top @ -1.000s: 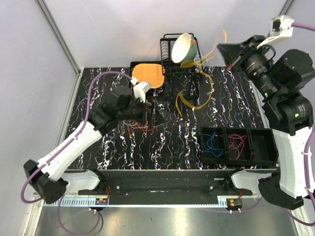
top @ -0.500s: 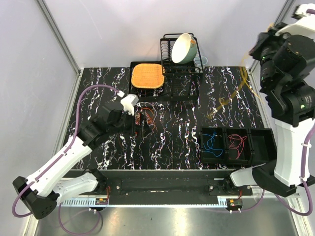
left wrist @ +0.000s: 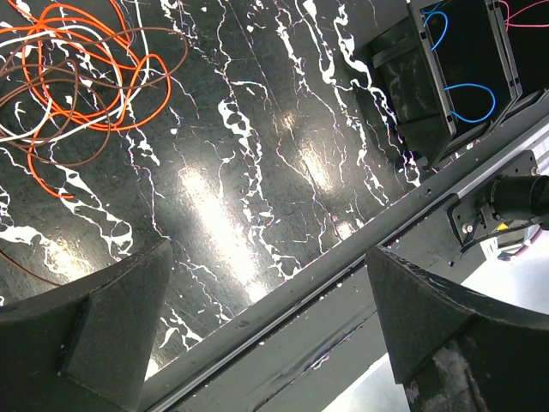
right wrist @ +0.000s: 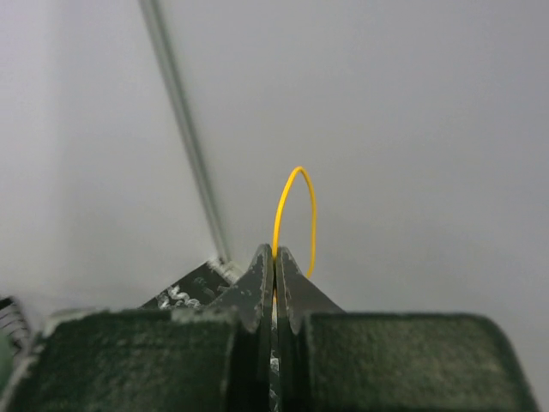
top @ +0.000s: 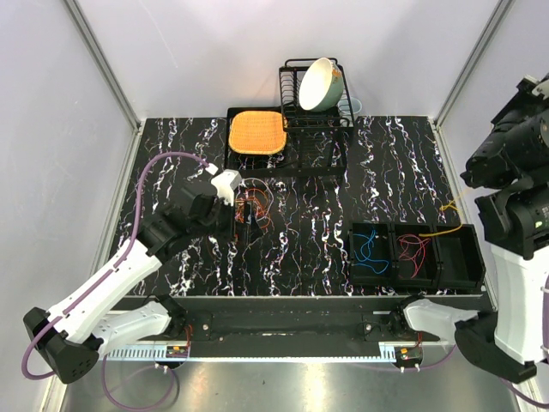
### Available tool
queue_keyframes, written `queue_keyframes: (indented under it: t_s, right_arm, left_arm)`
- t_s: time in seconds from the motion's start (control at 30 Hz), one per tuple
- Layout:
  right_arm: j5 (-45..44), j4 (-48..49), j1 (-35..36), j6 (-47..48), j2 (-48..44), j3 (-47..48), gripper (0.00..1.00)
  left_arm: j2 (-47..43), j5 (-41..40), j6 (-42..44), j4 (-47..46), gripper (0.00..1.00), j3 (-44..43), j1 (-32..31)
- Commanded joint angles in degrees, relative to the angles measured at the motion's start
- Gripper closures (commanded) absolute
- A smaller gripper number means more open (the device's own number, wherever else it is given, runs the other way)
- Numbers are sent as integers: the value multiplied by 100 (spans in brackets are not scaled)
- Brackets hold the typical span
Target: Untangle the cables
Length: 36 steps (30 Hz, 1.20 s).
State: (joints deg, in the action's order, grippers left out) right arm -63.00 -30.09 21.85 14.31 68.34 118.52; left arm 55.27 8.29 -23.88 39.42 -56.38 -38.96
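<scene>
The right gripper [right wrist: 274, 254] clamps the yellow cable [right wrist: 297, 169]; the left gripper [left wrist: 268, 257] gapes empty. The tangle [left wrist: 94, 69] at its ten o'clock looks light and limp: take an outer loop.

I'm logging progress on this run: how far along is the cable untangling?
Done: a blue cable and a red cable lie in separate compartments of the bin. In hand: the right gripper is shut on a yellow cable trailing over the third compartment. Left: the orange and brown tangle lies by the open left gripper.
</scene>
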Motion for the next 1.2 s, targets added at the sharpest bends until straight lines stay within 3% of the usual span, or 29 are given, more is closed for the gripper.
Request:
queue_keyframes:
  t_s: [0.0,0.17,0.27,0.67,0.7,0.73,0.77,0.83,1.03,1.17]
  right_arm:
    - [-749,1883,13,1468,-356,-803,100]
    - [-679,2488,13,1996,-575,-1137,100]
    - [-556,3182,-5,2768,-725,-1611,100]
    - [-309,3054,-84,3501,-295,-1280,100]
    - [-240,2600,-84,3169,-234,-1131,100]
    - [-126,1134,-84,2653,-163,-886,100]
    - [189,345,-84,1499,37,-274,100]
    - [463,-1236,-84,691,206,187,100]
    - [1297,-3026,-93,-603,409,786,100]
    - [1028,-3240,-84,-1148,216,333,100]
  left_arm:
    - [-77,-56,68,-180,2,13,-6]
    - [-51,14,41,-171,3,4,-15]
    - [-51,40,15,-154,3,4,-6]
    - [55,128,-12,-163,5,13,-15]
    - [63,120,32,-163,5,39,-15]
    - [55,128,59,-163,5,57,-15]
    - [46,120,85,-171,5,74,-15]
    - [20,76,173,-163,5,136,-6]
    - [-191,-100,296,-163,5,329,-15]
    - [-358,-161,445,-154,5,522,-15]
